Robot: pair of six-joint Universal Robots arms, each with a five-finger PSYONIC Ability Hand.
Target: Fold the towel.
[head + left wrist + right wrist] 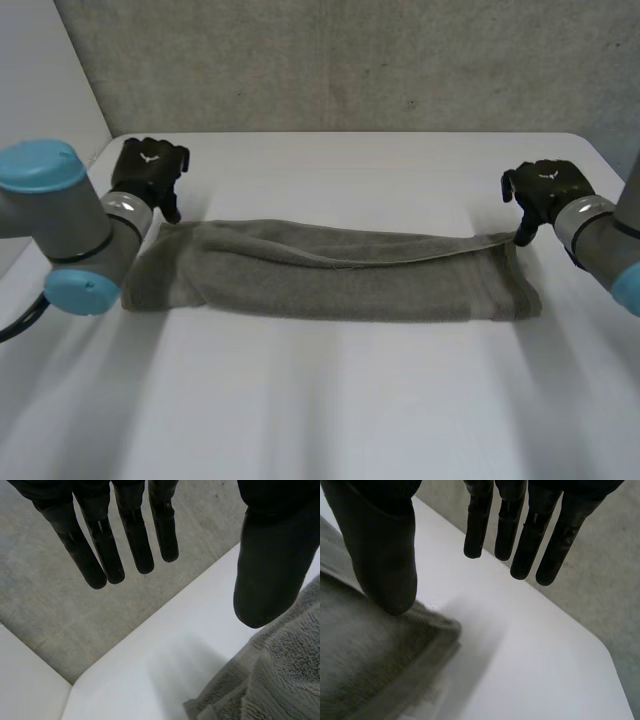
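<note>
We start at the left, where the left arm (62,222) reaches in over the white table (330,400) and ends in the left robot hand (150,172), set at the far left corner of the towel (330,272). In its wrist view the fingers (102,547) are straight and slightly spread, pointing out past the table's edge toward the rough grey surface (45,595) beyond. The thumb (270,575) stands well apart from them, just over the towel's edge. Nothing lies between thumb and fingers, so we read this robot hand as released; we cannot tell whether the thumb tip touches the cloth. The towel is grey terry, folded lengthwise into a long narrow strip. It lies flat across the middle of the table and runs from one robot hand to the other. The edge of the upper layer shows as a shallow curved line along its top face. Its left end looks rounded and a little rumpled, its right end squarer. At the far right corner sits the right robot hand (545,190). Its fingers (520,535) are straight and held over bare table, clear of the cloth, while its thumb (385,555) comes down with the tip at the towel's corner. No cloth is pinched there, so this robot hand is released too. The right arm (610,245) comes in from the right.
</note>
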